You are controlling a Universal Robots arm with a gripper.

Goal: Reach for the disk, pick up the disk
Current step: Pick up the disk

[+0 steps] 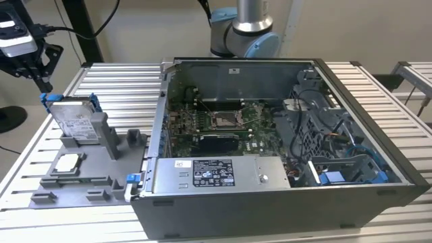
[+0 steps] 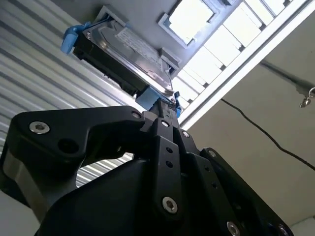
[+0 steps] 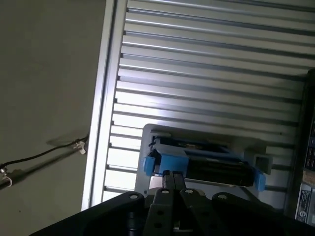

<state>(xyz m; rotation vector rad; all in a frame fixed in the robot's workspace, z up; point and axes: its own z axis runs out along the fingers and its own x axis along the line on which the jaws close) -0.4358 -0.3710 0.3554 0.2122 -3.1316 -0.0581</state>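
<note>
The disk (image 1: 73, 121) is a silver-grey hard drive with a white label and blue rails. It stands on edge in a grey fixture (image 1: 88, 167) at the exterior view's left. My black gripper (image 1: 42, 81) hangs just above the disk's far upper corner, by the blue rail tab. In both wrist views the two fingers lie pressed together, shut on nothing. Their tips (image 2: 165, 110) (image 3: 172, 178) stand right at the blue rail end of the disk (image 2: 128, 51) (image 3: 206, 164); whether they touch it I cannot tell.
An open computer case (image 1: 284, 152) takes up the middle and the exterior view's right of the slatted aluminium table (image 1: 115, 81). A small square silver chip (image 1: 68, 163) lies in the fixture below the disk. The arm's base (image 1: 246, 30) stands behind the case.
</note>
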